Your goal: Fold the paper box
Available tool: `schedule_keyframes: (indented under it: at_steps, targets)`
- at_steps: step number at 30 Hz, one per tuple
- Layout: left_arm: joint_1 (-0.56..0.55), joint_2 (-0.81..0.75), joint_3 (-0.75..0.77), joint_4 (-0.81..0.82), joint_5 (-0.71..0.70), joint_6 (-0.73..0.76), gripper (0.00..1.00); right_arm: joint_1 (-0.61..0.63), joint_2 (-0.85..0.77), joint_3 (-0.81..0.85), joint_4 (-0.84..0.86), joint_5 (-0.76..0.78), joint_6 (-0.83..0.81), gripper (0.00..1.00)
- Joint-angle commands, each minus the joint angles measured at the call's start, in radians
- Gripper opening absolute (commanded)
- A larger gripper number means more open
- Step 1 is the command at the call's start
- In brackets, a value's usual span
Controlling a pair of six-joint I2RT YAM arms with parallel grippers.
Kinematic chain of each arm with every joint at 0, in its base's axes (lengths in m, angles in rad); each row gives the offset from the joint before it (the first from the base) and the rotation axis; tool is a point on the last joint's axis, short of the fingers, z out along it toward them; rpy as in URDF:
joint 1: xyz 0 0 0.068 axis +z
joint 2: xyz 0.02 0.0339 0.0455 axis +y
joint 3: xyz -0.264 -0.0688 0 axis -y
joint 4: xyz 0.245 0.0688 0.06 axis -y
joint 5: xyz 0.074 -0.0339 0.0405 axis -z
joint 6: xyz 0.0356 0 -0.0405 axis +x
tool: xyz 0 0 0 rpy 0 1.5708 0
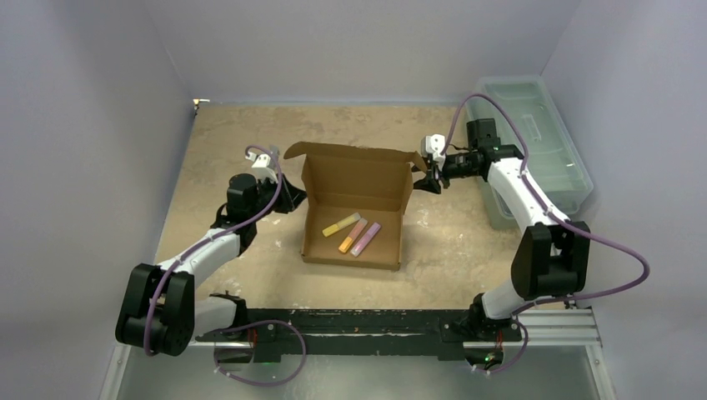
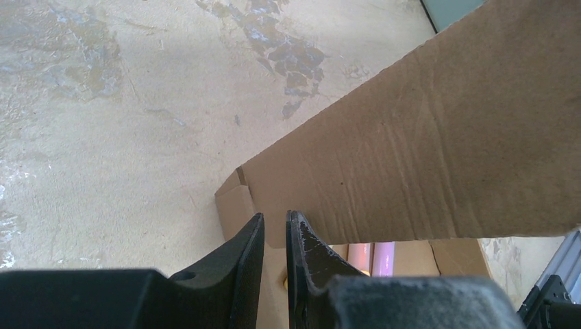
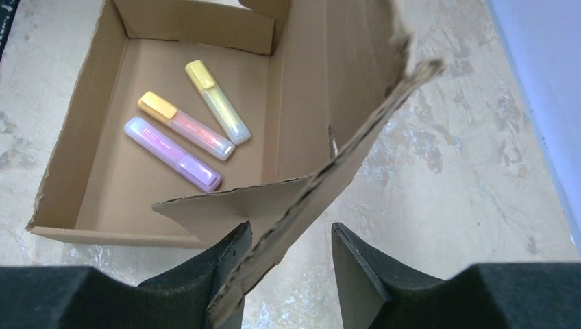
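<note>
Box (image 1: 354,217): brown cardboard; mid-table, between the two arms; open at the top
Table (image 1: 242,125): mottled tan surface; the box sits flat on it
Walls: standing on the sides that show; the tray looks formed
Lid (image 1: 358,171): upright at the far side, not brought down
Flap (image 3: 363,82): side flap at the lid's right end; ragged edge; loose, jutting towards the right arm
Contents: three highlighters (image 3: 181,133), yellow, orange and purple; lying side by side on the box floor
Left gripper (image 2: 274,216): narrow, a slim gap between the fingers; set at the box's left wall near the back corner; whether it pinches the wall, cannot tell
Right gripper (image 3: 291,226): fingers parted; the flap's edge lies between them, against one finger and apart from the other; no clamp on it
Bin (image 1: 542,142): pale green, translucent; far right, well apart from the box
Done, as judged: base and walls set up; items inside
Left, as judged: side flaps to turn inward; lid to fold down over the tray; front edge to tuck in
Progress, as judged: about midway; closing not yet begun
Risk, as judged: the loose flap may slip clear of the parted fingers; the torn edge may buckle if pushed
</note>
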Motion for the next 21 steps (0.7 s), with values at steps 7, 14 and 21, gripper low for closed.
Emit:
schedule_keyframes:
  at_steps: [7, 14, 21]
  targets:
    - [0.003, -0.040, -0.001, 0.053, 0.040, -0.017, 0.17, -0.002, -0.075, -0.135, 0.353, -0.050, 0.362, 0.52]
    - [0.003, -0.041, -0.012, 0.074, 0.064, -0.023, 0.16, -0.001, -0.099, -0.242, 0.597, -0.061, 0.569, 0.55]
    - [0.002, -0.050, -0.028, 0.096, 0.076, -0.039, 0.17, -0.001, -0.101, -0.307, 0.674, -0.093, 0.539, 0.56]
